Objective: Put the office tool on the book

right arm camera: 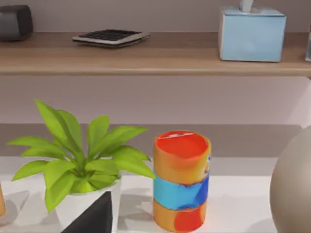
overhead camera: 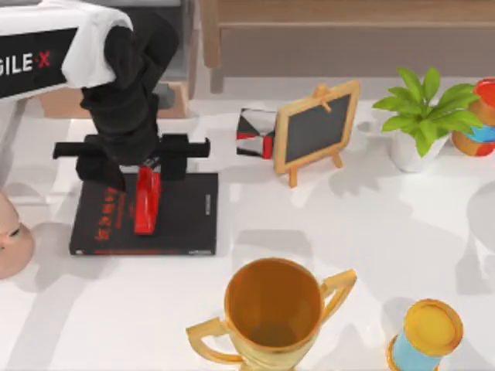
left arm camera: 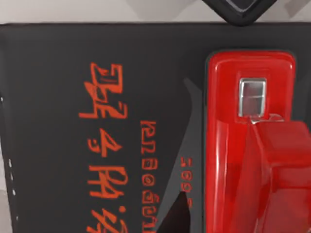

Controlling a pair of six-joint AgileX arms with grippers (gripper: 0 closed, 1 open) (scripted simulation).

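Note:
The large black book [overhead camera: 189, 209] with red lettering lies flat at the table's left. The office tool on its cover is a red stapler [overhead camera: 147, 201], not a calculator, lying along the cover. My left gripper [overhead camera: 145, 168] hangs directly over the stapler's far end. Its black fingers stand open on either side without pressing it. In the left wrist view the stapler [left arm camera: 248, 145] rests on the book's cover [left arm camera: 58, 97] beside the red lettering. A dark wedge of my right gripper [right arm camera: 92, 216] pokes into the right wrist view, in front of a potted plant.
A wooden-framed mini chalkboard [overhead camera: 317, 127] and a small black, red and white box [overhead camera: 255, 133] stand behind the book. A gold trophy cup [overhead camera: 272, 313] is at the front. A potted plant [overhead camera: 421, 116] and a colourful can [overhead camera: 479, 116] stand at the back right. Another can [overhead camera: 425, 336] is at the front right.

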